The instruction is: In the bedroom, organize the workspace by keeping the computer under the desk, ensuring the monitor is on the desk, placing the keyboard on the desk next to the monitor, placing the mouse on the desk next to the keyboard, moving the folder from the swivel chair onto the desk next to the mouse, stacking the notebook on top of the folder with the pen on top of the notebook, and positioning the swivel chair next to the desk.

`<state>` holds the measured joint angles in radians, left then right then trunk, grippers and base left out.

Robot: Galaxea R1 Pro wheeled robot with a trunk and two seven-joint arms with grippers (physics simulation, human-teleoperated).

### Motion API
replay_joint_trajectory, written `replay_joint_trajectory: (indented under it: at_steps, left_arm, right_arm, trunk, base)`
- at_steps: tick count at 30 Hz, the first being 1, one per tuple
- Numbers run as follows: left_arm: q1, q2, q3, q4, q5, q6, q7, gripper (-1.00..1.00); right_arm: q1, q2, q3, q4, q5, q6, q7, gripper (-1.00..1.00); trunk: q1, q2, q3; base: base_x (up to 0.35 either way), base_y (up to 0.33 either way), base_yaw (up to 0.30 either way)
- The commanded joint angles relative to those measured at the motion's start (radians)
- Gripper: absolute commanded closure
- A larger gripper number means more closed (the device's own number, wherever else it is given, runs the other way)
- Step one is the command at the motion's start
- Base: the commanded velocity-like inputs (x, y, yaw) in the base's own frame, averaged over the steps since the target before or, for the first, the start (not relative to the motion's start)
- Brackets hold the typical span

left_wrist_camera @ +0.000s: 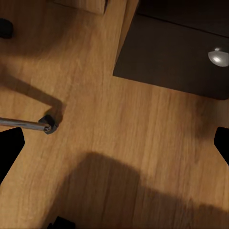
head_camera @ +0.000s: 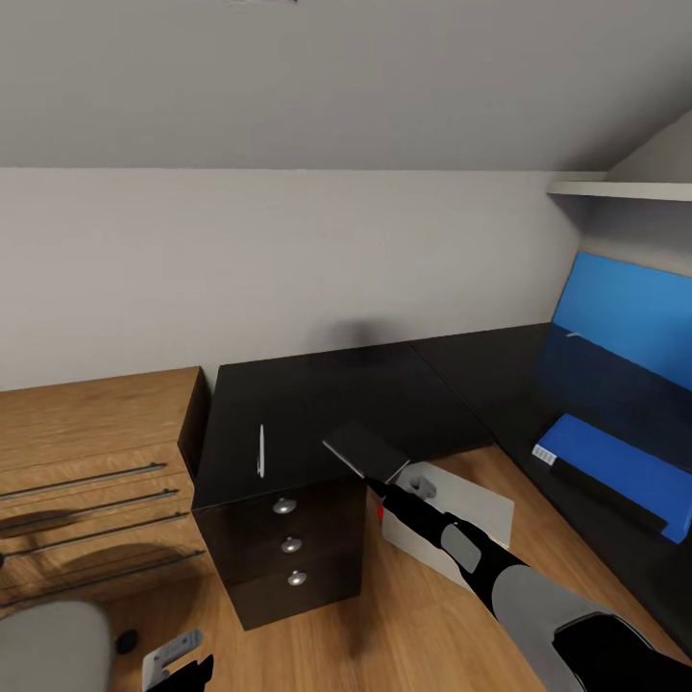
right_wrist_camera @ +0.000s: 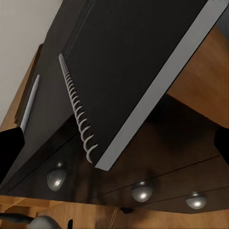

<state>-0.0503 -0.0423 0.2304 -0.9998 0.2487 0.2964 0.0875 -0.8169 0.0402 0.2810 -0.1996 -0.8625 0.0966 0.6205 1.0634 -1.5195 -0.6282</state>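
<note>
At one edge of the notebook (head_camera: 366, 451), the right gripper (head_camera: 388, 483) has its jaws open wide around the thin dark rectangle, which juts out over the front edge of the desk (head_camera: 317, 404). Its wire spiral shows clearly in the right wrist view. The pen (head_camera: 261, 450) lies on the desk near the notebook, above the 3-drawer unit (head_camera: 291, 546). The folder (head_camera: 615, 471) rests on the desk's far right wing, well apart. The swivel chair (head_camera: 53, 649) sits low at the left, beside the left gripper (left_wrist_camera: 114, 143), whose fingers hang spread over bare floor (left_wrist_camera: 124, 138). With a shallow edge grip, the notebook could pivot or slip during the carry.
</note>
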Motion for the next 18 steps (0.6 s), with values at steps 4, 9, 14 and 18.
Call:
replay_joint_trajectory:
  at_steps: [4, 9, 14, 18]
  left_arm:
    - [0.0, -0.001, 0.001, -0.002, 0.011, 0.005, 0.004, -1.0]
    - [0.0, -0.001, 0.001, -0.002, 0.011, 0.004, 0.003, -1.0]
    - [0.0, -0.001, 0.001, -0.002, 0.011, 0.005, 0.005, -1.0]
    - [0.0, -0.001, 0.001, -0.002, 0.011, 0.006, 0.006, -1.0]
  right_arm:
    - [-0.001, 0.0, 0.003, 0.0, -0.011, 0.007, 0.002, -1.0]
    - [-0.001, 0.0, 0.003, 0.0, -0.012, 0.007, 0.002, -1.0]
    - [-0.001, 0.0, 0.002, 0.0, -0.012, 0.007, 0.002, -1.0]
    - [-0.001, 0.0, 0.001, 0.0, -0.012, 0.008, 0.002, -1.0]
  trunk:
    - [0.0, 0.0, -0.001]
    - [0.0, 0.0, -0.001]
    - [0.0, 0.0, -0.001]
    - [0.0, 0.0, -0.001]
  base:
    - [0.011, 0.005, 0.0]
    - [0.064, 0.011, 0.0]
    - [0.051, 0.009, 0.0]
    - [0.013, 0.002, 0.0]
